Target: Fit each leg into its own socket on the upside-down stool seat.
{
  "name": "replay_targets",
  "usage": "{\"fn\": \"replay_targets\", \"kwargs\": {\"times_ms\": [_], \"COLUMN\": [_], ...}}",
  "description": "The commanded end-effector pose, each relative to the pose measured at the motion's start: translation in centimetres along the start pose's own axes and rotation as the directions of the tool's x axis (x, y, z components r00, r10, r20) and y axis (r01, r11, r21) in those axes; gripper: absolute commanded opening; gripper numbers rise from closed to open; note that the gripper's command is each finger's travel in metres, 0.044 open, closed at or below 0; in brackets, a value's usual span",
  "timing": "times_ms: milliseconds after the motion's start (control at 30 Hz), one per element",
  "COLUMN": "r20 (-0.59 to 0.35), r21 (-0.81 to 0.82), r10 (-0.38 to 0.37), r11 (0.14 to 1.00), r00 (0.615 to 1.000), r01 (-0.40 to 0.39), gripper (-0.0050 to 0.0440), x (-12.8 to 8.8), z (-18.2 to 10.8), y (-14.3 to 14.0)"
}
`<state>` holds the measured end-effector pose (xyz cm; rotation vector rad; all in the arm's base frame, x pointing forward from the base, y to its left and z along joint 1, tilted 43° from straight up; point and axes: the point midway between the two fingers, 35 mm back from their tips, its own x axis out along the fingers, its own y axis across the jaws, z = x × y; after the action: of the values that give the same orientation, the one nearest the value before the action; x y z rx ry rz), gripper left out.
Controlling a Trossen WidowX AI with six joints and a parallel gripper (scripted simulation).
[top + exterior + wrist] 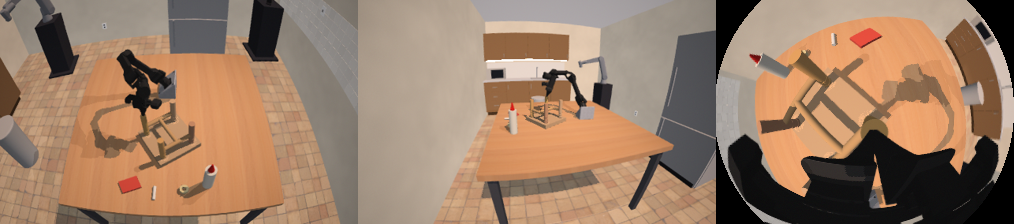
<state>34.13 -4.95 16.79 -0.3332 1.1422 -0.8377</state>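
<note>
The wooden stool stands upside down in the middle of the table, its seat (180, 152) (547, 125) flat on the top. Four legs stand upright on it: back left (144, 125), back right (173, 109), front right (191, 131) and front left (161, 147), with rungs between them. My gripper (143, 110) (547, 95) (872, 133) is shut and points straight down at the top of the back-left leg (874, 124). Its tips are at or just above the leg's round end, and nothing is between the fingers. I cannot tell how deep each leg sits.
A red block (129, 184) (865, 38), a small white stick (154, 192) (835, 39), a tape ring (184, 187) and a red-capped glue bottle (210, 176) (512, 120) (772, 64) lie near the table's front edge. The arm's grey base (169, 87) (585, 113) stands behind the stool.
</note>
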Motion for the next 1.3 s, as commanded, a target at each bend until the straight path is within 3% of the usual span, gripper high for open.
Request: {"fn": "replay_targets", "kwargs": {"times_ms": [0,1133,1267], "r20": [-0.050,0.003,-0.025], "r21": [-0.006,0.000,-0.118], "r10": [-0.031,0.001,0.042], "r11": [1.000,1.000,0.992], "r00": [0.998,1.000,0.999], "r01": [0.030,-0.001,-0.045], "gripper": [0.0000,0.0000,0.0000], "x": [1.6,-2.8,-3.8], "z": [-0.3,0.9,-1.8], "y": [0.0,0.1,3.9]}}
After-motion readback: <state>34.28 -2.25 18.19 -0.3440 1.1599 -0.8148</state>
